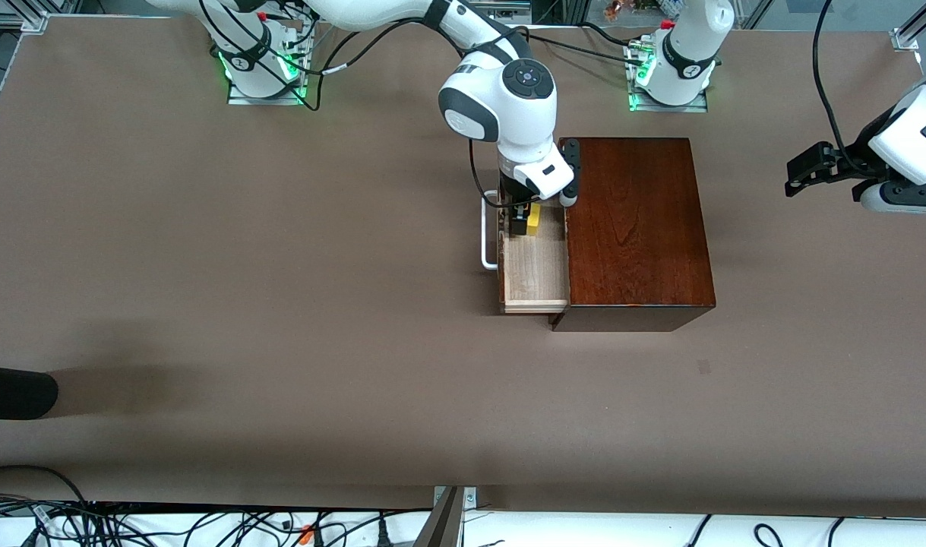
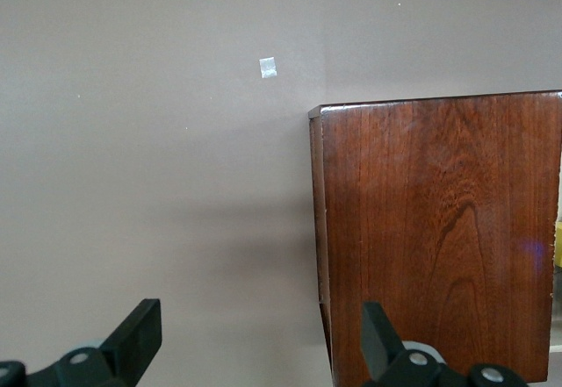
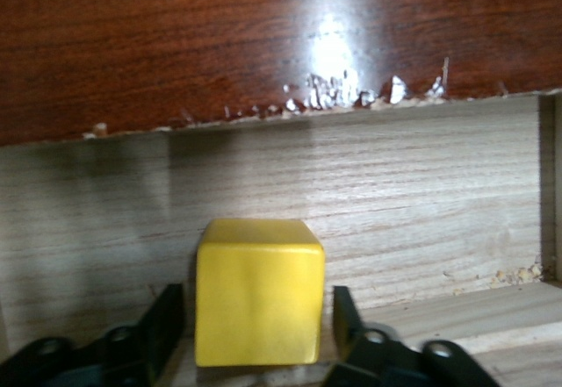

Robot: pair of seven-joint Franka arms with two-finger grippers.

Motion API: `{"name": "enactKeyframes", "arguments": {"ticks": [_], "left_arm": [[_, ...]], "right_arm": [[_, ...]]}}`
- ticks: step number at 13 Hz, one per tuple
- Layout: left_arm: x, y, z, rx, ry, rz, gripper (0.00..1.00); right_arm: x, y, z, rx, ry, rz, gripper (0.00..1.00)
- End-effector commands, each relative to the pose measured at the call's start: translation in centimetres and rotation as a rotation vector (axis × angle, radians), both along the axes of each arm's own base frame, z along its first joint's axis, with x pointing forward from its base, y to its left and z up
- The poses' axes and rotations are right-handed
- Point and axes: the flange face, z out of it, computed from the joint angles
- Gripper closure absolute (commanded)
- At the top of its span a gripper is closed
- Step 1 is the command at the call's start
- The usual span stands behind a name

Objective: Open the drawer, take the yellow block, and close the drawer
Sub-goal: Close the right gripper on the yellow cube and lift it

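The drawer (image 1: 535, 273) stands pulled out of the dark wooden box (image 1: 633, 220), with its white bar handle (image 1: 487, 235) toward the right arm's end of the table. The yellow block (image 1: 534, 219) sits in the drawer. My right gripper (image 1: 525, 220) is down in the drawer. In the right wrist view its open fingers (image 3: 167, 321) straddle the block (image 3: 259, 290) with a thin gap on each side, in front of the drawer's pale inner wall (image 3: 395, 194). My left gripper (image 1: 801, 173) waits open and empty toward the left arm's end, beside the box (image 2: 439, 229).
A black object (image 1: 14, 391) lies at the table's edge at the right arm's end, nearer the front camera. A small tape mark (image 1: 704, 367) is on the brown table nearer the camera than the box; it also shows in the left wrist view (image 2: 268, 68).
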Motion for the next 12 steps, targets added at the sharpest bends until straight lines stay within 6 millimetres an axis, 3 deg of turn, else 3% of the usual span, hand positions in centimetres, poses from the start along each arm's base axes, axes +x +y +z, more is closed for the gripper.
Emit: {"name": "enactKeyframes", "arguments": {"ticks": [1,3,5,7,9,12], "left_arm": [[0.4,-0.4,0.2,-0.015,0.008,-0.001,0.00],[0.4,-0.4,0.2,-0.015,0.010,-0.002,0.00],[0.4,-0.6,0.0,-0.018,0.013,-0.002,0.00],[0.4,-0.4,0.1,-0.018,0.011,-0.001,0.00],[0.4,0.2,0.2,-0.021,0.010,0.007,0.00],[0.4,0.1,0.1,-0.021,0.013,0.007,0.00]], "right_arm": [[0.0,0.6,0.2,-0.008,-0.017,0.006,0.86],[0.3,0.4,0.8,-0.004,-0.018,0.001,1.00],[0.5,0.0,1.7,-0.025,-0.006,-0.011,1.00],[1.2,-0.2,4.4,-0.040,0.002,-0.030,1.00],[2.1,-1.6,8.9,-0.020,0.019,-0.071,1.00],[6.1,-6.9,15.1,0.047,0.066,-0.181,1.00]]}}
